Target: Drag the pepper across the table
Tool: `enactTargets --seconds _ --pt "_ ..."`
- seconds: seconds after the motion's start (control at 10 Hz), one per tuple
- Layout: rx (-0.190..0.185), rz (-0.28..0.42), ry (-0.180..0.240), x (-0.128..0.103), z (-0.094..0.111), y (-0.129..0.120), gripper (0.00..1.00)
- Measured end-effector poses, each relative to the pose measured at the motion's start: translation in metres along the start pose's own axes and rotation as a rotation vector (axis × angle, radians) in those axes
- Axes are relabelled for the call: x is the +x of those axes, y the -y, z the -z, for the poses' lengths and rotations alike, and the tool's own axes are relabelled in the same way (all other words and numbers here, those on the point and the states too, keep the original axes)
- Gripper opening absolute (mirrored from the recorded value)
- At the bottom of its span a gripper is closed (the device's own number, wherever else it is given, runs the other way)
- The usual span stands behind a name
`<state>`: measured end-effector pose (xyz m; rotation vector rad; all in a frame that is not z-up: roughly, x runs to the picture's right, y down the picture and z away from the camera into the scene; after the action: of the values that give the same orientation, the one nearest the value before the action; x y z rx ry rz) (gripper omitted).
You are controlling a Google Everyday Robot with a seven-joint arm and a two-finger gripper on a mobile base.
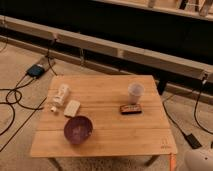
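Gripper finger at the tabletop's front right corner

From the left, a white bottle (61,94) lay beside a pale block (72,108), with the purple bowl (78,130) nearer the front, then a white cup (135,92) and a dark bar (131,109). The gripper's finger showed as an upright orange-red sliver just under the front right corner of the tabletop (110,137), seemingly off its surface. A white rounded robot part (200,160) sat just right of it. The hand itself was out of sight, so released or clenched could not be told. The drag looked finished or overrun. The next move likely called for checking where the pepper rested.
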<state>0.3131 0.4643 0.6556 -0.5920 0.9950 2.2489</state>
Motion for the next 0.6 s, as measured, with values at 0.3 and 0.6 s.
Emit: enactTargets --seconds 0.3,0.6 --pt "0.015 0.018 0.005 -0.004 0.006 -0.004 0.54" --pt "0.031 0.038 0.008 -0.006 0.012 -0.009 0.80"
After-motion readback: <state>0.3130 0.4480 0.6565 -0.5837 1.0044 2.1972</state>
